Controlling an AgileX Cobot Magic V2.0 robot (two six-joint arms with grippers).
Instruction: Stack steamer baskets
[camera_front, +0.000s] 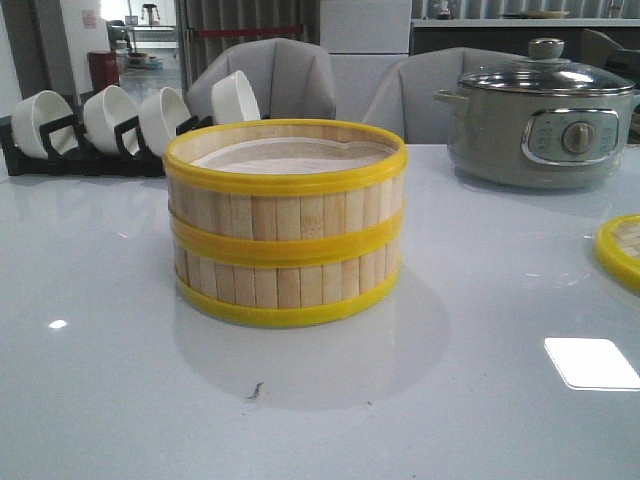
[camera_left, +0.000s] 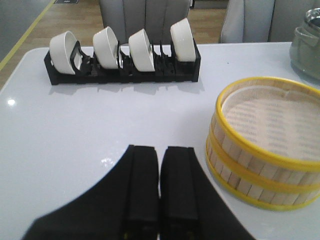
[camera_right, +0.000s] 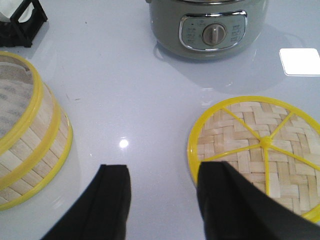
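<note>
Grey-white surface: glossy table (camera_front: 100, 400), chairs (camera_front: 270, 75) behind it.
Baskets: two steamer baskets (camera_front: 286, 225) stacked mid-table; bamboo slats, yellow rims, white liner.
Lid: woven lid (camera_right: 260, 150) flat on the table, apart from the stack, cut off at the front view's right edge.
Left gripper (camera_left: 159, 187): fingers pressed together.
Right gripper (camera_right: 162, 200): spread, empty.
Background: pot (camera_front: 540, 125), bowls (camera_front: 130, 115) in a rack (camera_left: 125, 75).

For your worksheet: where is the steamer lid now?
The lid lies flat on the table's right edge in the front view, right of the stacked baskets, before the pot.
</note>
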